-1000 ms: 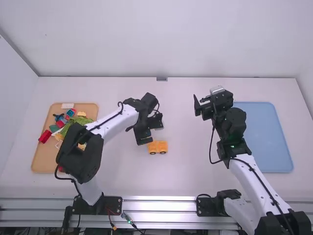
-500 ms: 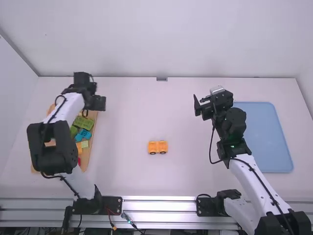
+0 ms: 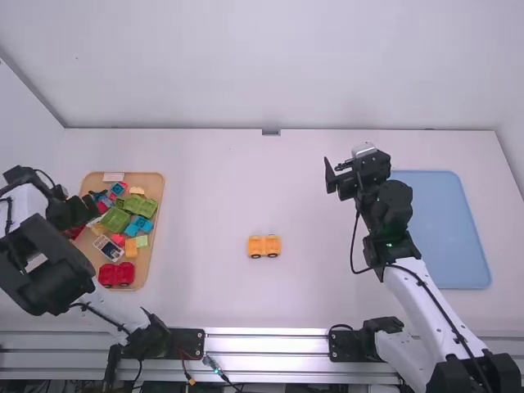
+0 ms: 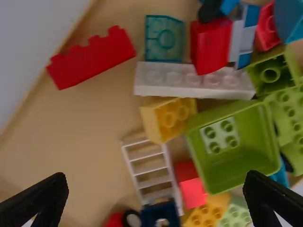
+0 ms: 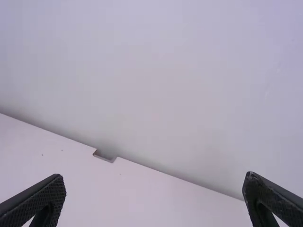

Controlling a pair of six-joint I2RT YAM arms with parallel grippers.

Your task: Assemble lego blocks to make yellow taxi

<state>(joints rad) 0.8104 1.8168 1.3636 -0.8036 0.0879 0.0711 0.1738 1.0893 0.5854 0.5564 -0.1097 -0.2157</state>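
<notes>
the yellow-orange wheeled block assembly (image 3: 264, 246) is located on the white surface (image 3: 205, 286), near its middle, between the tan tray (image 3: 144, 266) and the blue tray (image 3: 438, 229), and well apart from both. two dark wheels are seen along its side nearest the arm bases.

the left gripper (image 3: 82, 211) is positioned over the left side of the tan tray. its fingers are released and spread wide, as is shown in the left wrist view. the right gripper (image 3: 342, 169) is positioned beside the far left corner of the blue tray. its fingers are likewise released, with a wide gap between them.

loose blocks are contained in the tan tray. a red toothed brick (image 4: 92, 59) is laid at an angle near a clear teal brick (image 4: 164, 39). a long white brick (image 4: 194, 81) is placed just beside the teal brick. a yellow brick (image 4: 165, 120) is seated between the long white brick and a white ladder-shaped piece (image 4: 150, 170). a green box-shaped block (image 4: 236, 146) is set beside the yellow brick, with its hollow side facing the camera. in the high view, a red wheeled piece (image 3: 116, 275) is seen at the tray's near end.
</notes>
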